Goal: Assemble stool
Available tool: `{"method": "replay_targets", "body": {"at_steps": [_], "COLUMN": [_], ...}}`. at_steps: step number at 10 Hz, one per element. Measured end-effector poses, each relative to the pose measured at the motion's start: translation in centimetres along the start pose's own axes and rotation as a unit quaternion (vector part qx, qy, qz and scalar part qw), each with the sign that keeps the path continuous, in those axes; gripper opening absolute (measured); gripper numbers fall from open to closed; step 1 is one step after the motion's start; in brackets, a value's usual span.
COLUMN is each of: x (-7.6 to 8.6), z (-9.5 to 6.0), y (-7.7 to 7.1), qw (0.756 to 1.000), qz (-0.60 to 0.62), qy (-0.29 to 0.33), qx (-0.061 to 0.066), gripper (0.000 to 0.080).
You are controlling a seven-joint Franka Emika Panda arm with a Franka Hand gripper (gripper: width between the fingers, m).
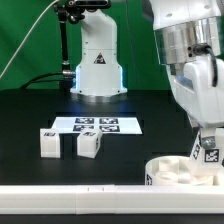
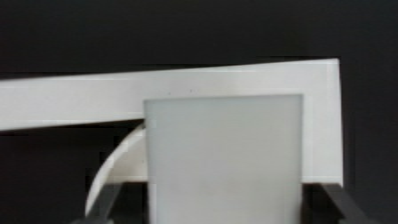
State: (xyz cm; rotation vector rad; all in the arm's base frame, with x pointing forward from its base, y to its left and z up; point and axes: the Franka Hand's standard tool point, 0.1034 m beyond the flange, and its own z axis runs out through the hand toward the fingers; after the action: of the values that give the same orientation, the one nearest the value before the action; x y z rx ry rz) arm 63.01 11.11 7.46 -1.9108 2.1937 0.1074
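The stool's round seat (image 1: 172, 171) lies on the bench (image 1: 28, 118) at the exterior view's lower right, and the tool (image 1: 204, 150) hangs just above it clamped on one blocky leg (image 2: 222, 150), likely to press it into a socket, while two spare legs (image 1: 88, 144) wait well apart.

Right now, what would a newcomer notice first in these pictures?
The white blocky plastic leg gripped in the arm's jaws, over the thick round white seat at the exterior view's lower right. Next, two more white blocky legs stand near the marker board on the black table.
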Motion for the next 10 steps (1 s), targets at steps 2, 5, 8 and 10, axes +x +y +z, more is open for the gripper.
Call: {"method": "replay_targets", "body": {"at_steps": [2,5,8,10], "x": [0.17,0.0,-0.04,-0.08], "z": [0.02,0.11,0.16,0.21], "y": [-0.08,0.0,-0.07,-0.03], "qw": [0.995,0.974,0.966,0.967], "qz": [0.102,0.225,0.253,0.25], "qy": [-0.012,-0.028,-0.038,-0.038], "qx": [0.015,0.026,0.036,0.035], "gripper": [0.034,0.034,0.0417,0.055]}}
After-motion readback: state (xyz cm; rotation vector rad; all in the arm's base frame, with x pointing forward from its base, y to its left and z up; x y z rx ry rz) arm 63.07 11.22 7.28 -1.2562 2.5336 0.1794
